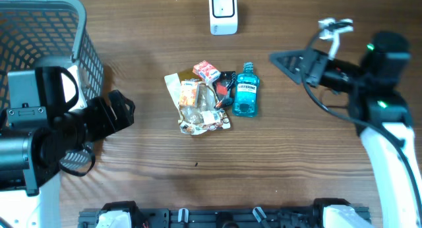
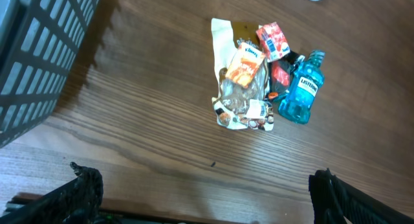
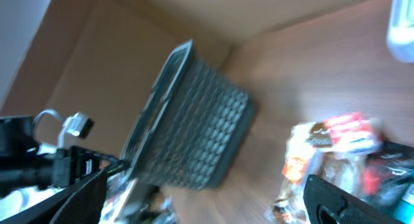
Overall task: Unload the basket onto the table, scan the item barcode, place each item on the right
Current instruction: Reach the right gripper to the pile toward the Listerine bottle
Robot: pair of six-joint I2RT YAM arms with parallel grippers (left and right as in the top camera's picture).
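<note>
Nothing is picked up yet; I am at the approach step. My left gripper (image 2: 207,191) has its fingers wide apart and empty, with the pile of items (image 2: 259,75) well ahead of it on the table. My right gripper (image 1: 282,58) is also spread and empty, the pile near its side. Next I need one item lifted clear and shown to the white scanner (image 1: 223,12). The blue mouthwash bottle (image 1: 246,91), on the pile's edge nearest the right gripper, looks easiest. Snack packets (image 1: 198,103) touch it and may drag along. The right wrist view is blurred, so I cannot find a barcode. A mesh basket (image 1: 46,37) stands beside the left arm.
</note>
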